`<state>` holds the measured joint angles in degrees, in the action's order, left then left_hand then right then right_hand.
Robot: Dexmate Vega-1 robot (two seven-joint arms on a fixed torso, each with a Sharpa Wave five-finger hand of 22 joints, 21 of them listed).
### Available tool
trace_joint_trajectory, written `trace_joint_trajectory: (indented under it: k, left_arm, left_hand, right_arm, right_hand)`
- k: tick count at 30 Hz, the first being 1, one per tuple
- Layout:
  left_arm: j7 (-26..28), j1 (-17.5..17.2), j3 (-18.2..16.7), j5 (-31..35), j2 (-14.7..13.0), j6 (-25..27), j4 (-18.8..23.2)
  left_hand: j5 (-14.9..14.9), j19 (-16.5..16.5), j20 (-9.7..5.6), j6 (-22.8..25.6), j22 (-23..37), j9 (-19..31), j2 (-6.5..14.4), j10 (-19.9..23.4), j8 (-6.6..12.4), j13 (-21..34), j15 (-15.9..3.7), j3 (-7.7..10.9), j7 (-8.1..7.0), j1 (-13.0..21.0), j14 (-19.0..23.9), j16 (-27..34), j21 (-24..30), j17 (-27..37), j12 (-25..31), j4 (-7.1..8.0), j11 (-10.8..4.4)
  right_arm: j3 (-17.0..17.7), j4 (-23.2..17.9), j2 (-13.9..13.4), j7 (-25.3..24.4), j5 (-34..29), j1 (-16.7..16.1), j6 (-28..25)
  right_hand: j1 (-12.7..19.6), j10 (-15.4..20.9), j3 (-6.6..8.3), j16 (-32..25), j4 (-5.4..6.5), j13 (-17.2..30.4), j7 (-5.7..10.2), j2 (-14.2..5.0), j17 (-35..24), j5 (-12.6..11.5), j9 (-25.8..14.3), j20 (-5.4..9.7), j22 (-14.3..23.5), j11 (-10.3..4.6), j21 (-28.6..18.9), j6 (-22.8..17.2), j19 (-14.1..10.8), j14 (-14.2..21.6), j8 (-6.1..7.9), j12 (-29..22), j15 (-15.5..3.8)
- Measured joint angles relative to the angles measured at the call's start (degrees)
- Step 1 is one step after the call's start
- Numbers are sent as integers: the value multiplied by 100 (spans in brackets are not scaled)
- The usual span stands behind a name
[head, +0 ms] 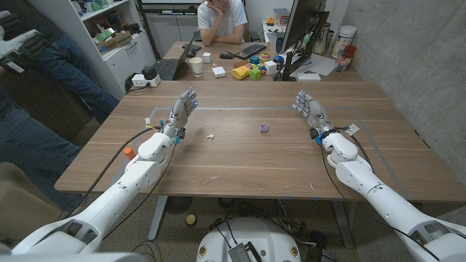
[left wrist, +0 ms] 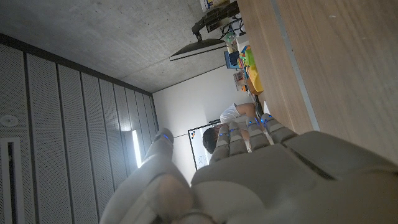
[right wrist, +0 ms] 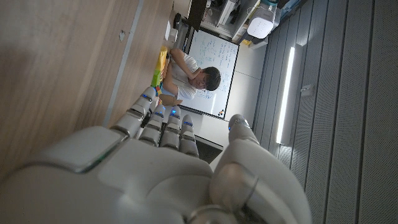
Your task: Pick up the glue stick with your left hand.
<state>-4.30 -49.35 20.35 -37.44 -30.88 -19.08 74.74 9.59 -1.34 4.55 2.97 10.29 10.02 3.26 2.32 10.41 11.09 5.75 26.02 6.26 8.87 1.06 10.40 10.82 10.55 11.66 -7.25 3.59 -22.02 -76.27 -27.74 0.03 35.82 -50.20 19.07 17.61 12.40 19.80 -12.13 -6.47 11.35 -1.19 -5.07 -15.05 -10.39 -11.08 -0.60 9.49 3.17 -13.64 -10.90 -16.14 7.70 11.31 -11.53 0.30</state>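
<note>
My left hand (head: 182,110) is held above the table's left half with its fingers straight and apart, holding nothing; its palm (left wrist: 261,168) shows in the left wrist view. My right hand (head: 309,109) mirrors it above the right half, also empty, and its palm (right wrist: 155,162) shows in the right wrist view. A small orange-topped object (head: 128,152) stands at the table's left edge beside my left forearm; I cannot tell whether it is the glue stick. A small purple object (head: 263,128) lies mid-table between the hands, and a tiny white scrap (head: 210,135) lies nearer my left hand.
Behind the table's far edge stands a desk with a seated person (head: 222,20), a keyboard (head: 250,51), a cup (head: 196,66), coloured blocks (head: 250,70) and a monitor (head: 300,29). Another person's legs (head: 44,102) are at the left. Tape lines (head: 240,109) mark the tabletop.
</note>
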Motion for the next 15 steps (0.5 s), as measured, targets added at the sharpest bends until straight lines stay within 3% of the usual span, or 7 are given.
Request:
trace_joint_trajectory:
  k: [15]
  left_arm:
    - [-202,-172,-92,-126,-172,-95,60]
  left_hand:
    - [0,-12,49,0,-1,0,0,0,0,0,-1,-1,-1,0,0,-1,0,-1,-1,0,-1]
  right_arm:
    - [-84,-318,68,-219,-180,-161,107]
  right_hand:
    - [0,0,0,0,0,0,17,0,16,0,1,19,0,0,0,-16,-19,-1,0,0,0]
